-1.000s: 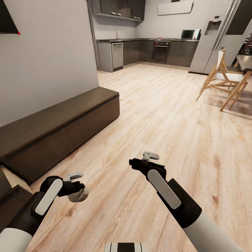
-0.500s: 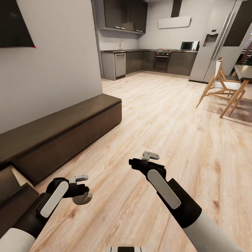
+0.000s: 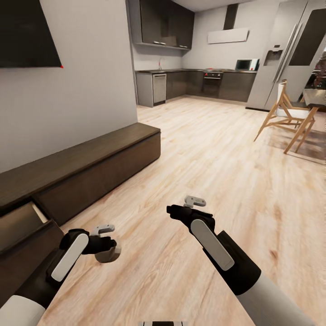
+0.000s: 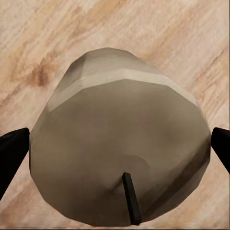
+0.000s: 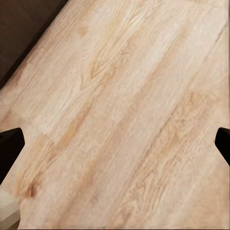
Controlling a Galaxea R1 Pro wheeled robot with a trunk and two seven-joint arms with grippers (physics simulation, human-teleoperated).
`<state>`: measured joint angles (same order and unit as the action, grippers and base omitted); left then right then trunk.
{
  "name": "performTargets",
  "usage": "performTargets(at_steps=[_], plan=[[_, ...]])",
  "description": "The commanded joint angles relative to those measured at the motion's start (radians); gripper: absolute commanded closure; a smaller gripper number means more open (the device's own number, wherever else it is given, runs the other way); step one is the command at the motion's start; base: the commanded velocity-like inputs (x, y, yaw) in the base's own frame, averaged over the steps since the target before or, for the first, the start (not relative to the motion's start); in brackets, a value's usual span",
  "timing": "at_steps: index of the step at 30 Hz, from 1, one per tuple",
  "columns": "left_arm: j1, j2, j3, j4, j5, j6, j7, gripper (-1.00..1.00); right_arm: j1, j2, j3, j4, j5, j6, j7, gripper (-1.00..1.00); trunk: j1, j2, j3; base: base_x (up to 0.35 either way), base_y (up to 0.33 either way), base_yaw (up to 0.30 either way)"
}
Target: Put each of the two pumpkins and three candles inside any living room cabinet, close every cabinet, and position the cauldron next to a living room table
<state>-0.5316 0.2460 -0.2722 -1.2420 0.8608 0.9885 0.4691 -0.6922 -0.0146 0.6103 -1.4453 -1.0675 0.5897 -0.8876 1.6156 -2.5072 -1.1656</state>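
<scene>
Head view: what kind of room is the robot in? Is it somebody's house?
Probably a home, an open living room joined to a kitchen. A long low cabinet stands under a wall TV, and farther back are a fridge and an oven.

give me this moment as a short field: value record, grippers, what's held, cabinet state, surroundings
left gripper: shut on a candle, held over the wood floor
candle: tan sides, dark wick visible in the left wrist view
right gripper: open, holding nothing, above bare floor
cabinet: long dark-brown console along the wall on the robot's left
drawer: one drawer pulled open at the near end, pale interior showing
background: kitchen units, fridge, wooden chair far right
pumpkins, cauldron: no value to record
</scene>
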Motion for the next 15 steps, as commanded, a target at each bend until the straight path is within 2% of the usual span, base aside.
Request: performTargets(at_steps=[1, 7, 10, 15], plan=[[-0.001, 0.001, -0.003, -0.001, 0.010, 0.001, 0.011, 1.00, -0.001, -0.001, 0.002, -0.001, -0.006, 0.002, -0.008, -1.00, -0.001, 0.000, -0.001, -0.312, -0.084, 0.000], [-0.001, 0.001, -0.003, -0.002, 0.010, 0.001, 0.011, 1.00, -0.001, -0.001, 0.002, -0.001, -0.006, 0.002, -0.008, -1.00, -0.001, 0.000, -0.001, -0.312, -0.088, 0.039], [-0.001, 0.001, -0.002, -0.002, 0.010, 0.001, 0.010, 1.00, -0.001, 0.000, 0.002, 0.000, -0.006, 0.004, -0.008, -1.00, -0.001, 0.000, -0.001, -0.215, -0.077, 0.228], [-0.001, 0.001, -0.002, -0.002, 0.010, 0.001, 0.010, 1.00, -0.001, 0.003, 0.002, 0.002, -0.006, 0.004, -0.008, -1.00, -0.001, 0.000, -0.001, -0.043, -0.017, 0.279]])
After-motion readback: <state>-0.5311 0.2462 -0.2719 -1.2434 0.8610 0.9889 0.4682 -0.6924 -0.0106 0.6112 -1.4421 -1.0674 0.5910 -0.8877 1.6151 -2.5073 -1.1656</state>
